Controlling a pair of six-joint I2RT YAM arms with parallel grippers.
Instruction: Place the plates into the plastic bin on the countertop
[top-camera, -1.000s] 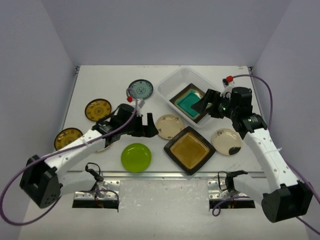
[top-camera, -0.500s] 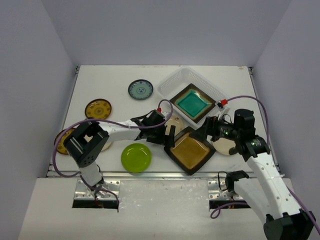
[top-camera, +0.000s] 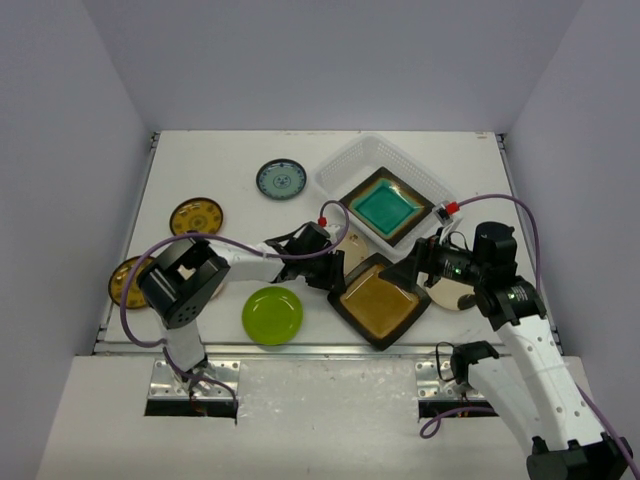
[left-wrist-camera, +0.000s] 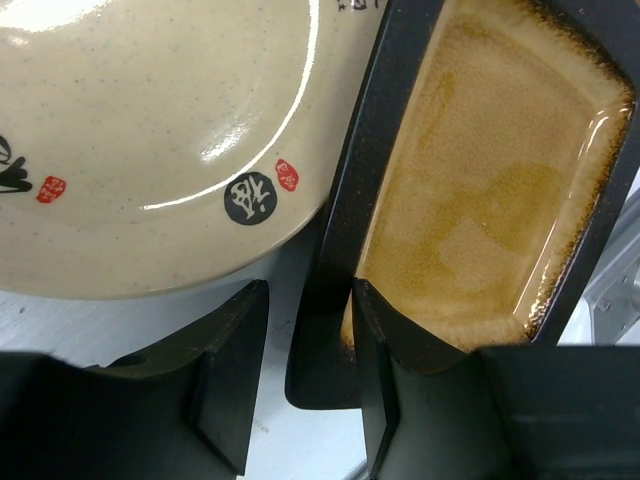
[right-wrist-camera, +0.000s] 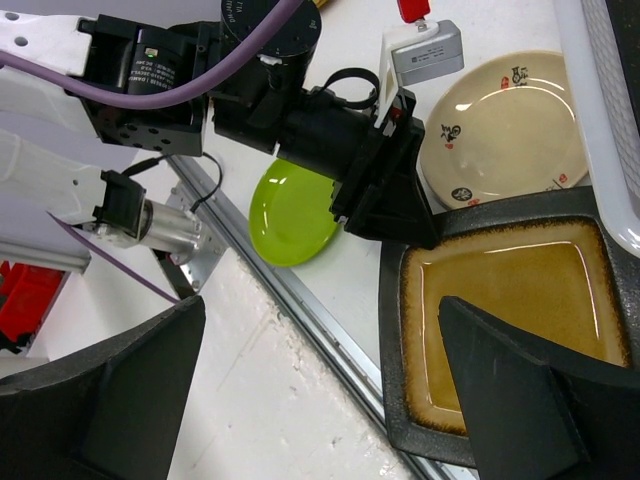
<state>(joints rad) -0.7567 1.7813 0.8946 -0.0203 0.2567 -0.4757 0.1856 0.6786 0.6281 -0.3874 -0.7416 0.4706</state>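
A brown square plate (top-camera: 378, 300) (left-wrist-camera: 480, 200) (right-wrist-camera: 510, 320) with a dark rim lies on the countertop (top-camera: 220, 160) near its front edge. My left gripper (top-camera: 335, 272) (left-wrist-camera: 308, 330) straddles its left corner, half closed. One finger rests inside the rim. A strip of table shows between the other finger and the rim. My right gripper (top-camera: 415, 272) (right-wrist-camera: 320, 330) hovers wide open over the plate's right side, holding nothing. The plastic bin (top-camera: 350, 160) holds a teal square plate (top-camera: 383, 207). A cream plate (top-camera: 350, 245) (left-wrist-camera: 150, 130) lies just behind the left gripper.
Other plates lie around: a green one (top-camera: 272, 314) front centre, a blue one (top-camera: 281, 179) at the back, two yellow-brown ones (top-camera: 196, 216) (top-camera: 128, 280) on the left, and a cream one (top-camera: 455, 297) under the right arm. The metal front edge (top-camera: 300, 350) is close.
The left arm swung right from beside the cream plate to the brown plate's corner and its jaws narrowed. The right arm drew back from the bin, leaving the teal plate inside.
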